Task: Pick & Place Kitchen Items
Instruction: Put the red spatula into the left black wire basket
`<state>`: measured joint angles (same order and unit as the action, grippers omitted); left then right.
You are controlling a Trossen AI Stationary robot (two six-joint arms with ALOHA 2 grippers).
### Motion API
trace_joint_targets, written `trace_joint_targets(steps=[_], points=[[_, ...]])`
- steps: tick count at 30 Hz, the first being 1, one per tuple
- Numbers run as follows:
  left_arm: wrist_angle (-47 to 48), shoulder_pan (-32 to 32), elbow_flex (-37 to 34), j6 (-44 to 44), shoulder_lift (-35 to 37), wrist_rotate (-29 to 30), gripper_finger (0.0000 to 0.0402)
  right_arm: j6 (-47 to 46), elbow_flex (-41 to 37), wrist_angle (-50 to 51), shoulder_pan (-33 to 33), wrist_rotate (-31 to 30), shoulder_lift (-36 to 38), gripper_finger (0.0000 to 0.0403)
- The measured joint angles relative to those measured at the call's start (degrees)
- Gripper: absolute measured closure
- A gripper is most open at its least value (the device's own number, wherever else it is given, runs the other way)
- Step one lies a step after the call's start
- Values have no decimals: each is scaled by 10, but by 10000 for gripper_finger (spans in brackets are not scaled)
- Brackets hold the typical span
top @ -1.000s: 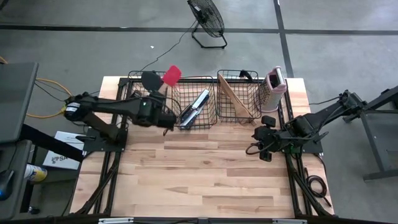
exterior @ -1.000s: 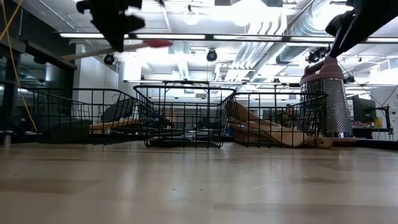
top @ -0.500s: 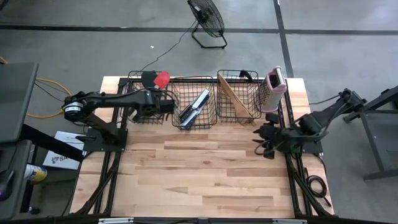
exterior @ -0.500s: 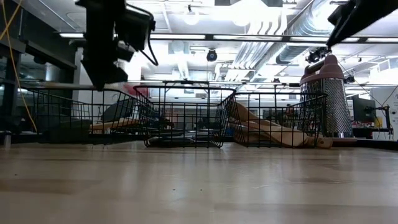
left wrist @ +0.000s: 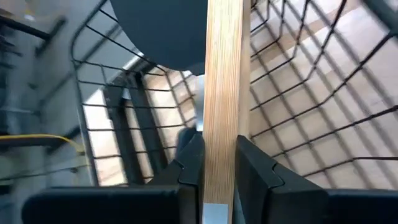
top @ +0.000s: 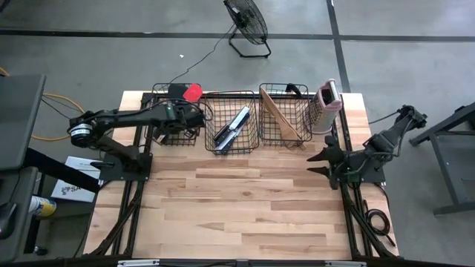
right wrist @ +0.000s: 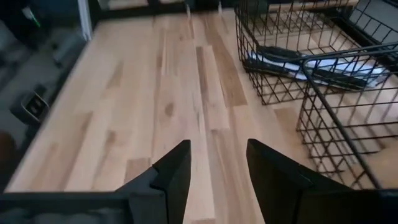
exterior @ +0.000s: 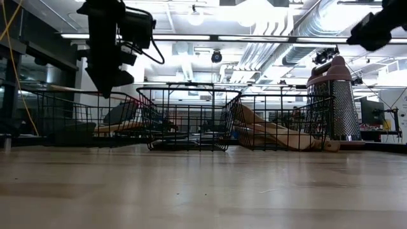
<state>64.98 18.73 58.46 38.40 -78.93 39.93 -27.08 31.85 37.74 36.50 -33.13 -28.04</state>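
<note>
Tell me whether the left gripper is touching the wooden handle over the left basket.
Touching. The left wrist view shows the left gripper with a finger pressed against each side of the pale wooden handle, no gap, above the left basket.

The left gripper (top: 194,119) has been lowered over the left basket (top: 165,137). The red-headed spatula (top: 192,93), clamped by its wooden handle between the fingers (left wrist: 189,165), has been turned; its red head, formerly above the gap between the two baskets, is now found at the left basket's far rim. The right gripper (top: 318,163) has been withdrawn toward the table's right edge and turned so that its parted fingers point across the table (top: 245,200).
</note>
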Motion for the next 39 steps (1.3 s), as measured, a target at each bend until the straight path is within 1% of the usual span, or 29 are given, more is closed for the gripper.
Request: trace_joint_targets(steps=[3, 5, 8, 12, 15, 20, 24, 30, 35, 37, 39], points=[[-16, 10, -1, 1, 24, -13, 347, -1, -37, -31, 0, 0, 51, 254], [-34, 14, -2, -26, 33, -11, 347, -1, -49, -59, 0, 4, 75, 254], [-48, 16, -2, -73, 39, -8, 347, 1, -58, -67, 0, 10, 99, 254], [-31, 27, -2, -97, 38, -5, 348, 3, -58, -68, 0, 12, 106, 254], [-13, 41, -2, -97, 38, 6, 348, 3, -58, -68, 0, 13, 105, 254], [-17, 64, -2, -101, 37, 11, 348, 3, -58, -68, 0, 13, 105, 254], [-19, 69, -2, -102, 24, 14, 348, 3, -58, -68, 0, 13, 105, 254], [-59, 68, -54, -109, 20, 23, 348, 4, -58, -67, 0, 15, 105, 254], [-60, 68, -85, -86, 20, 29, 346, 4, -58, -67, 0, 18, 105, 254], [-68, 68, -92, -86, 20, 26, 318, 4, -58, -67, 0, 17, 105, 254], [-70, 68, -93, -86, 21, 19, 273, 5, -58, -67, 0, 18, 105, 254]])
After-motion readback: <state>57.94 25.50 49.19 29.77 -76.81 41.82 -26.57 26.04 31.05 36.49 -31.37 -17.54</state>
